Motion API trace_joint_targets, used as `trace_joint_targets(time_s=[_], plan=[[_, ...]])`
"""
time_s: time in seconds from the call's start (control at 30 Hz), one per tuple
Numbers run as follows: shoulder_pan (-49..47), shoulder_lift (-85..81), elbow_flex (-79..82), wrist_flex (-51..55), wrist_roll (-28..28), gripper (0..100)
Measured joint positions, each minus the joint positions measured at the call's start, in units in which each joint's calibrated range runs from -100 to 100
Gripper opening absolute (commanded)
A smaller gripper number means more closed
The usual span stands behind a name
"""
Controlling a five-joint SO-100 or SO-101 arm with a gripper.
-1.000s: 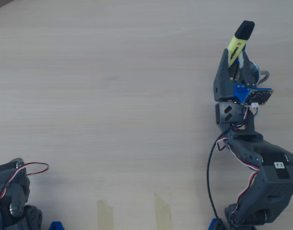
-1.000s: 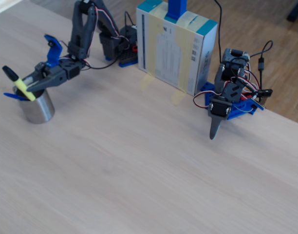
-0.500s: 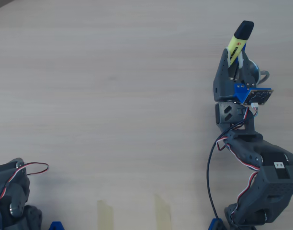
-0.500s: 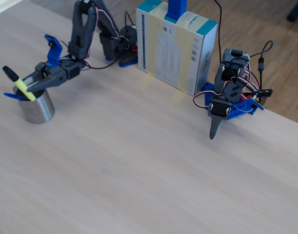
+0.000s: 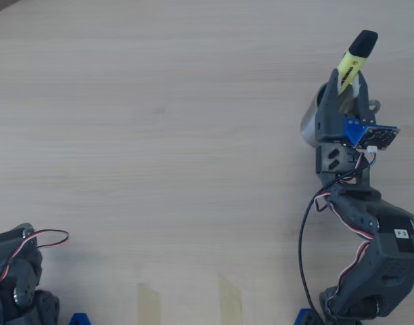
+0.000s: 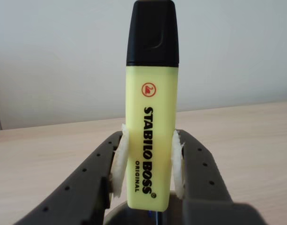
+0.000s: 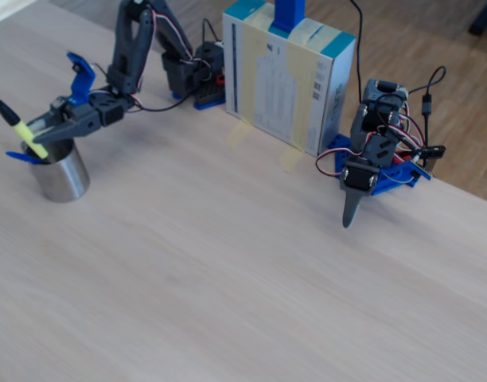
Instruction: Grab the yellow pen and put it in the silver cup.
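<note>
The yellow pen (image 5: 352, 64), a chunky highlighter with a black cap, stands cap-up between my gripper's padded fingers (image 6: 119, 164) in the wrist view. My gripper (image 5: 342, 91) is shut on its barrel (image 6: 150, 140), with both white pads against it. The silver cup (image 5: 308, 123) sits right under the gripper at the right of the overhead view, mostly hidden by it. In the fixed view the pen (image 7: 19, 129) tilts up to the left, and its lower end sits at the mouth of the cup (image 7: 62, 177) under my gripper (image 7: 43, 131).
A second arm rests folded at the table edge (image 7: 375, 159), and it also shows at the lower left of the overhead view (image 5: 17, 271). A cardboard box (image 7: 287, 72) stands at the back. Tape strips (image 5: 149, 301) lie near the back edge. A blue pen sticks out of the cup.
</note>
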Motion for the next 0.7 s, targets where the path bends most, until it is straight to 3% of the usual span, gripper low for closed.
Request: trace_joint_targets(time_s=[0.7], plan=[[2.8,0.0,0.0,-0.2,-0.7,10]])
